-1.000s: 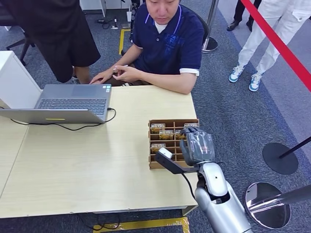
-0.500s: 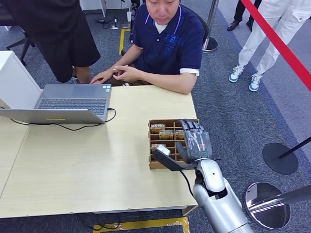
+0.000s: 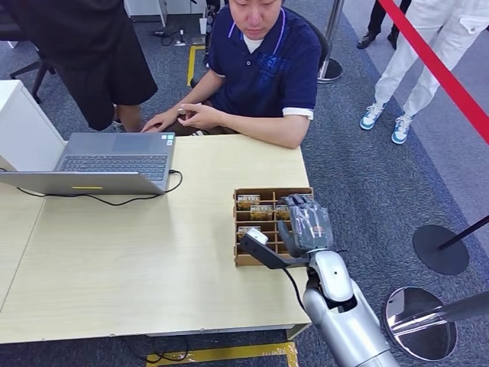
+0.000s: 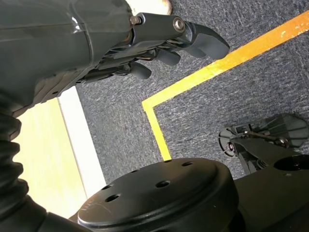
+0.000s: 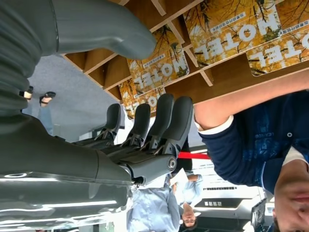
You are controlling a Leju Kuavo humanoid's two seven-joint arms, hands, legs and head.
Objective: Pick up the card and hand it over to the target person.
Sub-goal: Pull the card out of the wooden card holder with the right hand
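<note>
The right hand (image 3: 306, 224) hangs over the right side of a brown wooden card tray (image 3: 243, 259) that sits near the table's (image 3: 144, 252) right edge. Its dark fingers (image 5: 171, 121) are stretched out side by side toward the tray and only slightly bent, the thick grey thumb (image 5: 109, 31) held well apart from them, so the hand is wide open and holds nothing. From the right wrist view the fingertips sit close above the tray's dividers, but whether they touch wood or card cannot be told. The cards (image 3: 248, 202), yellow with "MOTEL" printed on them, lie in the tray's compartments, several showing beside and under the hand. The left hand (image 4: 146, 48) hangs down beside the table over grey carpet, fingers loosely extended and empty. Across the table, a seated person (image 3: 265, 65) in a dark blue polo rests both forearms on the far edge, next to an open laptop (image 3: 109, 160).
</note>
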